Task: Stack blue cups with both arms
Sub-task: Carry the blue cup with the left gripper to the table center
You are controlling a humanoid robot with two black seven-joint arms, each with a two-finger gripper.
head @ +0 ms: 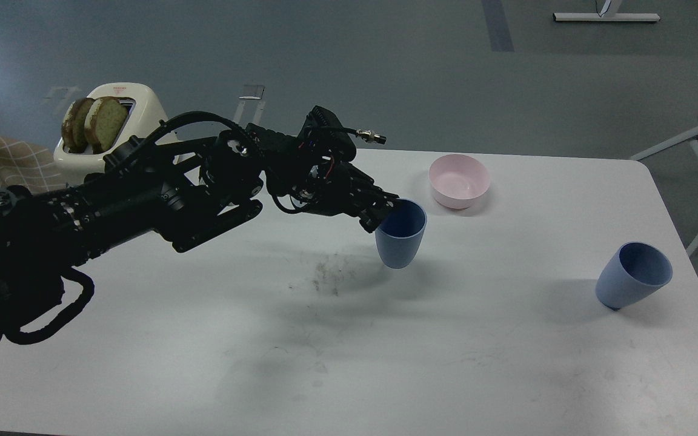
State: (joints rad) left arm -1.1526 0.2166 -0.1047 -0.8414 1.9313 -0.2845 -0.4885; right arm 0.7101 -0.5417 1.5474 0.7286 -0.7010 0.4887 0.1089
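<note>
Near the surface's middle, left hand is pinching darker blue cup's rim; the thin grip is risking slippage.

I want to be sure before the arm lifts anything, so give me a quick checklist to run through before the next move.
1. Left gripper at rim of near cup: ok.
2. Grip closed on that rim: ok.
3. Near cup upright: ok.
4. Far cup open and free to receive: ok, though it looks tilted.
5. Right arm ready: not ok, not in view.
6. Pink bowl apart from the near cup: ok.
</note>
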